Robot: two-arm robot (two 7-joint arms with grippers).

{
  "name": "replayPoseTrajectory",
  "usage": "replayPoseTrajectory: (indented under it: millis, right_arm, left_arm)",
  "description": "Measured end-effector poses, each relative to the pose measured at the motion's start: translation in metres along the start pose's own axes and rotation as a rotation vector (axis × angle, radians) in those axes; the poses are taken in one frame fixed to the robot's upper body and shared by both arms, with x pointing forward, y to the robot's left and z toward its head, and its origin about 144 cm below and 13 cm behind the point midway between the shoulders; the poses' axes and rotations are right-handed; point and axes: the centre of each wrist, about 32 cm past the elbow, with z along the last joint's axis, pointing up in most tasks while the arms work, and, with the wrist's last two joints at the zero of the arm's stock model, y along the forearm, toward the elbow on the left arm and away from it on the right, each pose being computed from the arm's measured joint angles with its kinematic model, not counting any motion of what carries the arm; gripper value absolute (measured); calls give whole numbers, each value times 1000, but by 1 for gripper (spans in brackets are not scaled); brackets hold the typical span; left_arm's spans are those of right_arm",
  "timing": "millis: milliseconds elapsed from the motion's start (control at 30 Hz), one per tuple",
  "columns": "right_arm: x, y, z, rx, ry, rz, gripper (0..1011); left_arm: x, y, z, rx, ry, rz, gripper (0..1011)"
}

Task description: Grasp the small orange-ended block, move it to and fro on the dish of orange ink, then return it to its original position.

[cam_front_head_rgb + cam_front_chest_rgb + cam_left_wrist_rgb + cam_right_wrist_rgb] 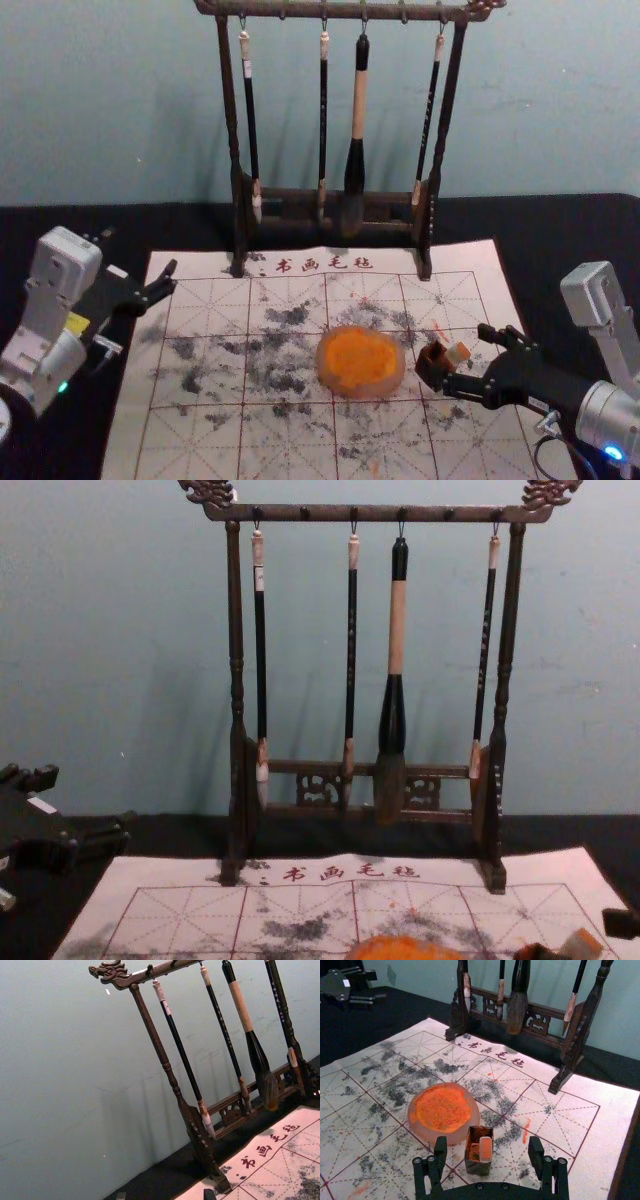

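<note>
R pincer (488, 1144), open, over mat (600, 1155), has orange-ended block (486, 1147) btwn fingers, apart from both; L pincer (91, 795) farther, well left.

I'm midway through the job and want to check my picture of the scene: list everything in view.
Block: one, pale with orange end, standing in the holder
Holder: one, dark brown with orange stains, on the mat right of the dish
Dish: one, pale, orange ink inside, on the mat
Mat: one, whitish with red grid and dark smudges, on the table
Stand: one, dark brown, at the back
Slim brushes: three, black handles, hanging from the stand
Thick brush: one, black and tan, hanging there too
Table: one, black
Wall: one, blue-grey, behind
Left gripper: one, black, left side, jaws open
Right gripper: one, black, jaws open around the block
</note>
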Motion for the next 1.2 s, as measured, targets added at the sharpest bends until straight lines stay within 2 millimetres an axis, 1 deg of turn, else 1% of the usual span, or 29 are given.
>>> replayPoseTrajectory:
  millis: [433, 533, 600, 733, 833, 867, 900, 967, 1033, 1067, 1100, 1133, 1167, 1200]
  right_arm:
    - [0, 0, 0, -2, 0, 0, 1002]
    - [0, 0, 0, -2, 0, 0, 978]
    - [0, 0, 0, -2, 0, 0, 915]
    - [0, 0, 0, -1, -1, -1, 836]
    - [0, 0, 0, -1, -1, 0, 733]
    - [0, 0, 0, -1, -1, 0, 733]
    - [0, 0, 0, -1, -2, 0, 666]
    - [0, 0, 0, -1, -2, 0, 625]
    - [0, 0, 0, -1, -2, -1, 544]
    - [0, 0, 0, -1, -2, -1, 533]
    - [0, 0, 0, 0, -2, -1, 483]
    - [0, 0, 0, 0, -2, -1, 463]
    - [0, 0, 0, 0, -2, -1, 399]
    - [0, 0, 0, 0, -2, -1, 399]
  left_arm:
    - [0, 0, 0, 0, 0, 0, 1001]
    - [0, 0, 0, 0, 0, 0, 1001]
    - [0, 0, 0, 0, 0, 0, 1001]
    - [0, 0, 0, 0, 0, 0, 1001]
    - [0, 0, 0, 0, 0, 0, 1001]
    - [0, 0, 0, 0, 0, 0, 1001]
    - [0, 0, 0, 0, 0, 0, 1001]
    - [0, 0, 0, 0, 0, 0, 1001]
    - [0, 0, 0, 0, 0, 0, 1001]
    - [0, 0, 0, 0, 0, 0, 1001]
    - [0, 0, 0, 0, 0, 0, 1001]
    - [0, 0, 0, 0, 0, 0, 1001]
    - [0, 0, 0, 0, 0, 0, 1001]
    - [0, 0, 0, 0, 0, 0, 1001]
